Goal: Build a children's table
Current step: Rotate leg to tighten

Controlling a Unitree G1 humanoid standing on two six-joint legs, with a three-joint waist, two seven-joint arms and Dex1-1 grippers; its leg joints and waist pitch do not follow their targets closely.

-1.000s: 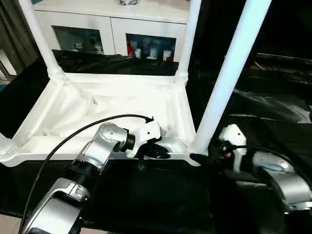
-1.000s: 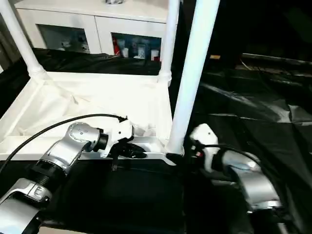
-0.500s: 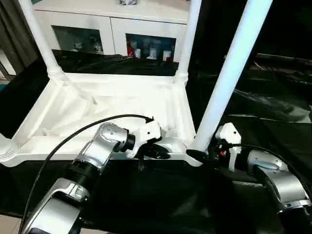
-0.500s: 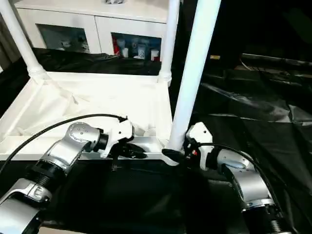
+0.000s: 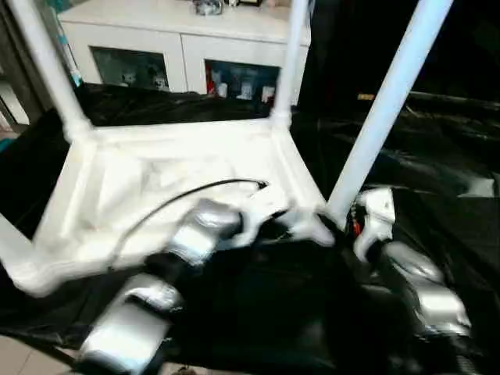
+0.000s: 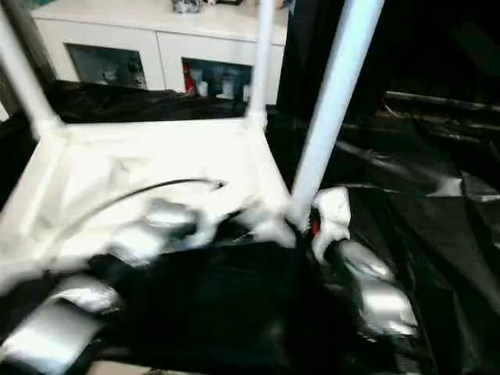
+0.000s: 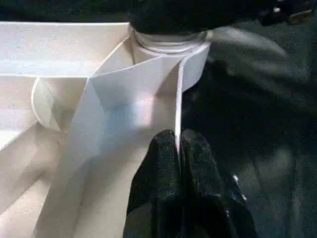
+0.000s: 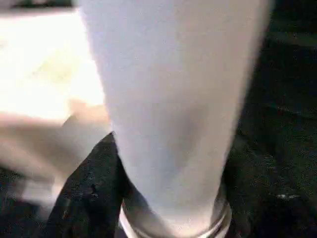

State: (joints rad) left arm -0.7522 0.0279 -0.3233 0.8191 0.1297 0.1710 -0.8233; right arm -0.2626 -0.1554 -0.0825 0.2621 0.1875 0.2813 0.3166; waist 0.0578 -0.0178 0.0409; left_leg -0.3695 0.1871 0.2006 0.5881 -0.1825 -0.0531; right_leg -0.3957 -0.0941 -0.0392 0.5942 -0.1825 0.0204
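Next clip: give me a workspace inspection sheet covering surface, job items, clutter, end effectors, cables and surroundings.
Surface: black-draped table, cloth wrinkled.
Job's things: children's table lies upside down, ribbed underside up; four legs stand in its corner sockets, near right leg among them.
Clutter: nothing seen.
End effectors: left end effector is shut, pinching the thin rim wall of the children's table next to a corner socket. Right end effector has its fingers on either side of the near right leg, low by the socket.
Cables: black cable arcs over the left forearm.
Surroundings: white cabinet with glass doors behind the work.
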